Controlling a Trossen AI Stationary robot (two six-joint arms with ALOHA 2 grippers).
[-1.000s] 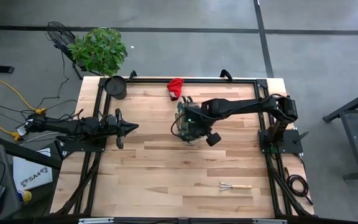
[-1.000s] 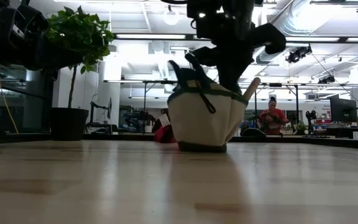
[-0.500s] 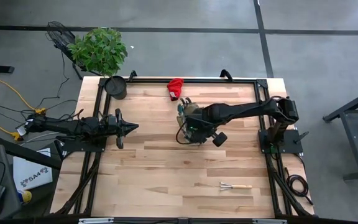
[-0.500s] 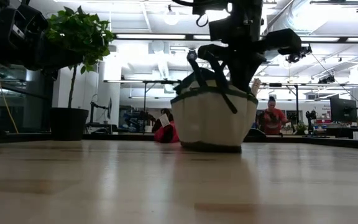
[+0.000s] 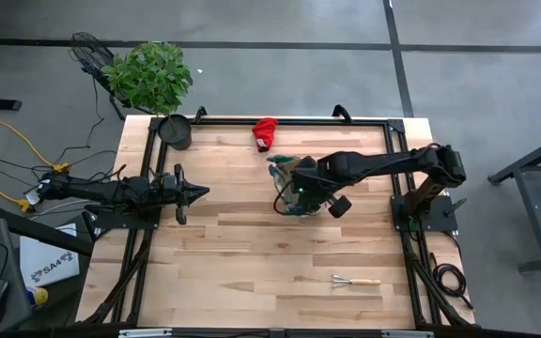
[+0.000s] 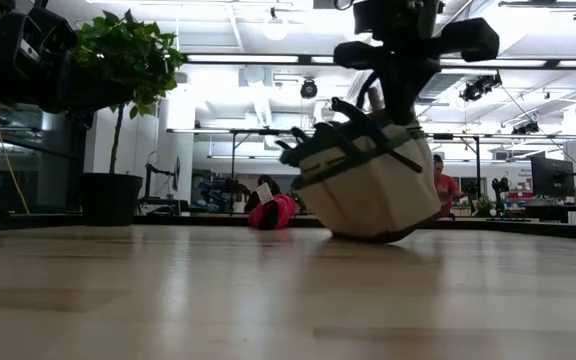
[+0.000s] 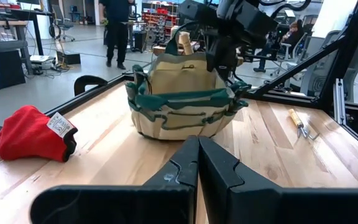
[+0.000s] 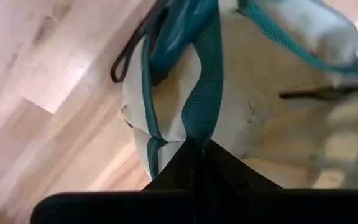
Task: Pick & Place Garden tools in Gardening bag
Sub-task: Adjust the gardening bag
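- Fingers of our right gripper (image 8: 194,149) pinch the green handle strap of the gardening bag (image 6: 368,185), tilting it mid-table.
- We see our left gripper (image 5: 195,192) closed, empty, at the table's left.
- Mini rake (image 5: 355,281) lies well apart; red glove (image 5: 265,132) sits near the bag.

Even overhead light on the table (image 5: 252,244), soft shadows only; low view backlit by bright ceiling strip lights (image 6: 258,58), plant (image 6: 128,55) and arm in silhouette, near tabletop blurred; right wrist view soft, gardening bag (image 8: 253,81) smeared, pale glare at one corner.
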